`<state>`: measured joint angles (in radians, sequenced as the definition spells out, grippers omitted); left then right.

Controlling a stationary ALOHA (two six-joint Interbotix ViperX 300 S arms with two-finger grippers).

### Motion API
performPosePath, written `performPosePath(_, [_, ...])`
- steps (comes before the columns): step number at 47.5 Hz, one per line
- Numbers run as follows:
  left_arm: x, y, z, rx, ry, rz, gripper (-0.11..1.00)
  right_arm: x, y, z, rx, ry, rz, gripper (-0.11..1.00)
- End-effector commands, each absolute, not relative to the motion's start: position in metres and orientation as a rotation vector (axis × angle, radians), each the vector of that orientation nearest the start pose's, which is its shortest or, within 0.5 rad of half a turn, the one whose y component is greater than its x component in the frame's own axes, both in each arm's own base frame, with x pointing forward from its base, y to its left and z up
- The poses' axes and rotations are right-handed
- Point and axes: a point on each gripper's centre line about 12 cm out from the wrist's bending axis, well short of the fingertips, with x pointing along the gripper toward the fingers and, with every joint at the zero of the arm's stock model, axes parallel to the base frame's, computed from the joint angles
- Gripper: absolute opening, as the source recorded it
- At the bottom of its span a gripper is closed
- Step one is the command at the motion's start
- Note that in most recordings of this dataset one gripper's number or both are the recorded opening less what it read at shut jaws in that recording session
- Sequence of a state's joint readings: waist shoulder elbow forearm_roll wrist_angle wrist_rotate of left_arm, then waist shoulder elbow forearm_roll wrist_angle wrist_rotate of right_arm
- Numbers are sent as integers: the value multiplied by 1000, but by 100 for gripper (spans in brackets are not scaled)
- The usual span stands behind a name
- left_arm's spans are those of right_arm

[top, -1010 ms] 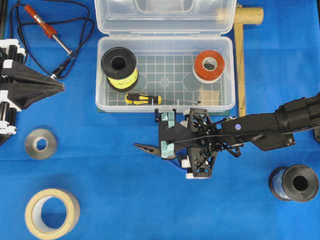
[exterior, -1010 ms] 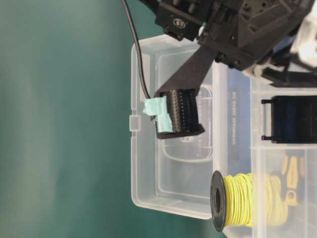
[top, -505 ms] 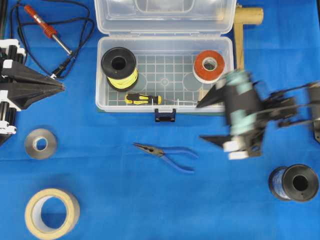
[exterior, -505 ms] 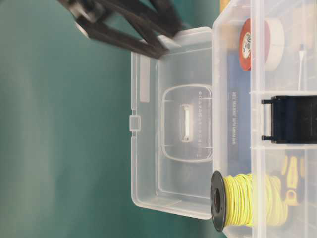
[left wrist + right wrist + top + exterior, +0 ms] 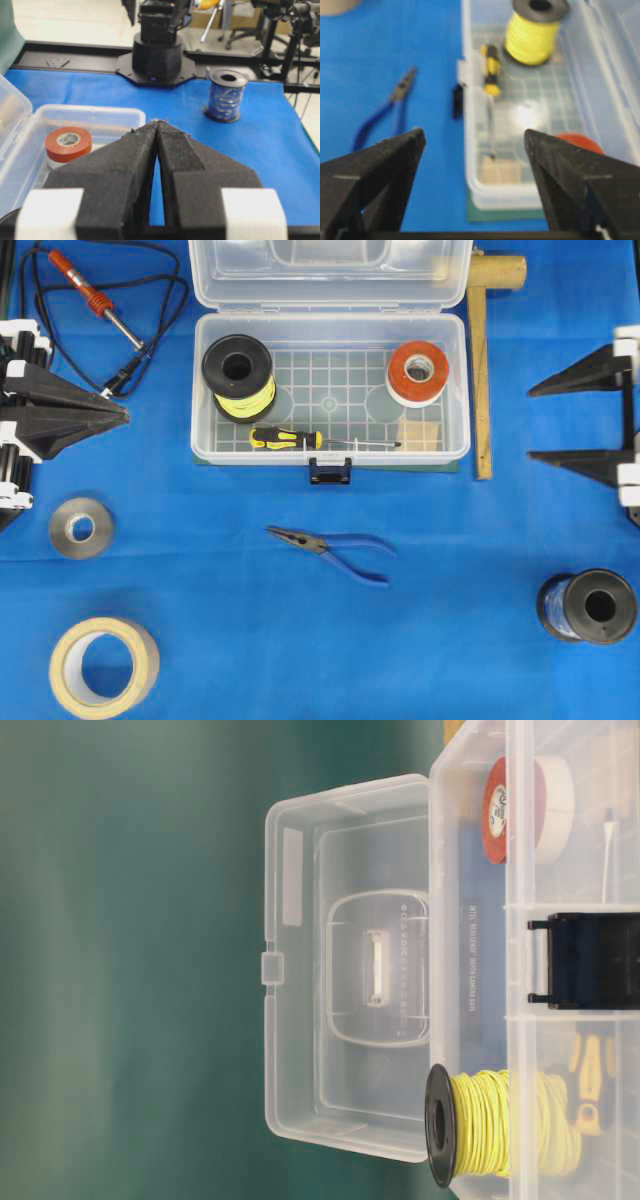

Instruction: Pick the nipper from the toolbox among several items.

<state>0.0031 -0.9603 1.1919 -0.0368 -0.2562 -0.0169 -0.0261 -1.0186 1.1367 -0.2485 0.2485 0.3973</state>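
The nipper (image 5: 330,543) lies flat on the blue table (image 5: 200,640), just in front of the toolbox (image 5: 458,390) latch and clear of both arms, so I judge the pick complete. My right gripper (image 5: 585,423) sits at the table's right edge, spread wide and empty; my left gripper (image 5: 120,414) rests at the left edge, pinched closed on nothing. No further grasp seems needed: I would only hold both arms parked.
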Motion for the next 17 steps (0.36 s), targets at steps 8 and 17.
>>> performPosePath(8, [200, 1, 283, -51, -26, 9, 0, 172, -15, 241, 158, 309, -126, 80])
performPosePath(17, [200, 1, 282, -53, -23, 6, 0, 174, -15, 239, 160, 311, -123, 80])
